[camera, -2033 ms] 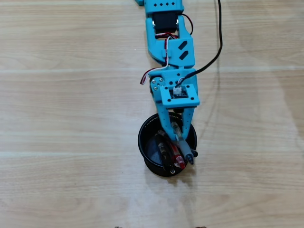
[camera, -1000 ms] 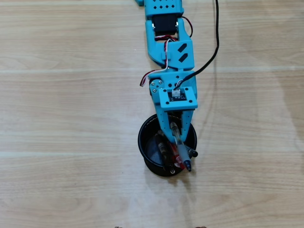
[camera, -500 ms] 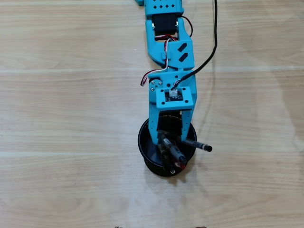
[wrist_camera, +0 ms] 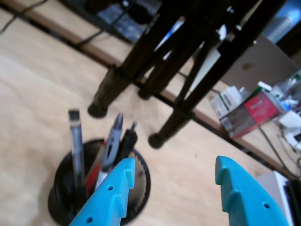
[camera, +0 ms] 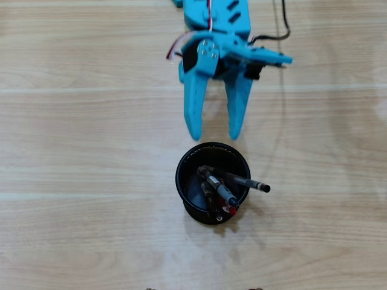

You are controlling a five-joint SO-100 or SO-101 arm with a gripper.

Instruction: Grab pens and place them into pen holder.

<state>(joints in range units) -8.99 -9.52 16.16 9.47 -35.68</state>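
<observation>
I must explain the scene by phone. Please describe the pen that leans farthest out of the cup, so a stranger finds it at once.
In the overhead view, find the round black mesh pen holder on the wooden table, below the open blue gripper. One slim pen with a black cap lies across its right rim. Only this one sticks out sideways; the others stay bunched inside.

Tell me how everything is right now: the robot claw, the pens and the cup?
gripper: open, empty, apart from the cup, nearer the top edge of the overhead view.
pen holder: upright on the table, pens inside.
pens: all four in the holder, leaning; one clear pen with a black cap sticks out over the rim to the right in the overhead view.
wooden table: no loose pens on it.
</observation>
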